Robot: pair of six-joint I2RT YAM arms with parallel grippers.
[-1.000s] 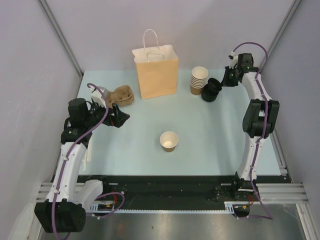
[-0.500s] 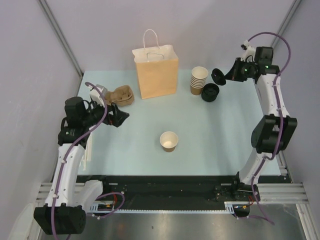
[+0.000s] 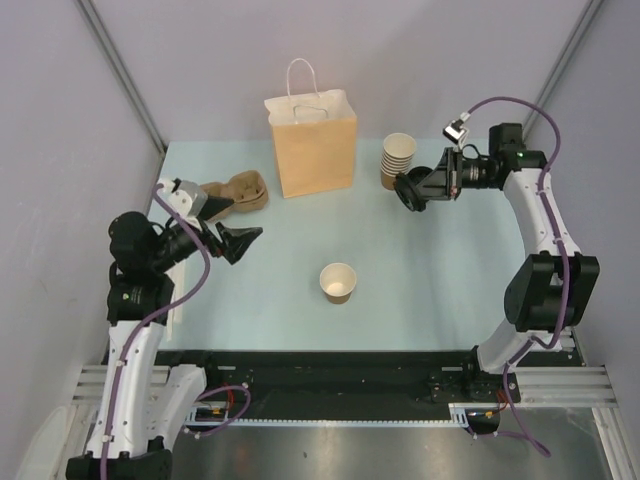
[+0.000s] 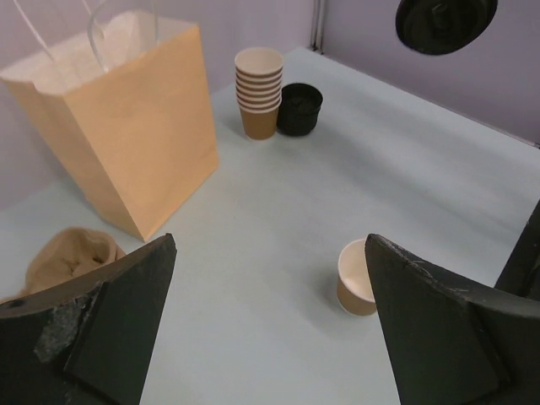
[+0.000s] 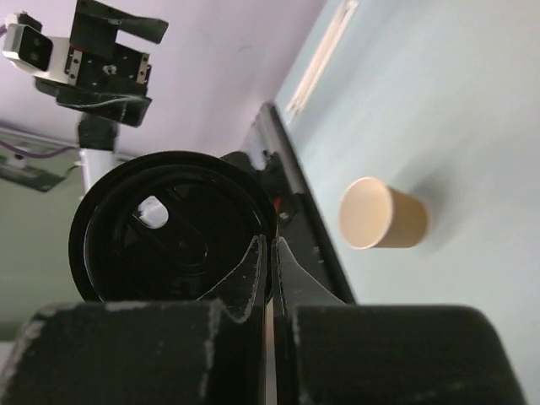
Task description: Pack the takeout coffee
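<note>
Lit brightly and evenly from above; threw soft, faint shadows beside paper bag and open cup; blurred left fingers up close; rendered black lid near-silhouette.

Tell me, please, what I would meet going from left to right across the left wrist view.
paper bag, cup stack, black lid stack, lone open cup, raised black lid

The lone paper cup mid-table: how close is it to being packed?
Early. Done: one cup stands apart from the stack, open and lidless. In hand: the right claw is shut on a black lid, held in the air. To do: lid onto cup, cup into the paper bag. The left claw is open, empty.
</note>
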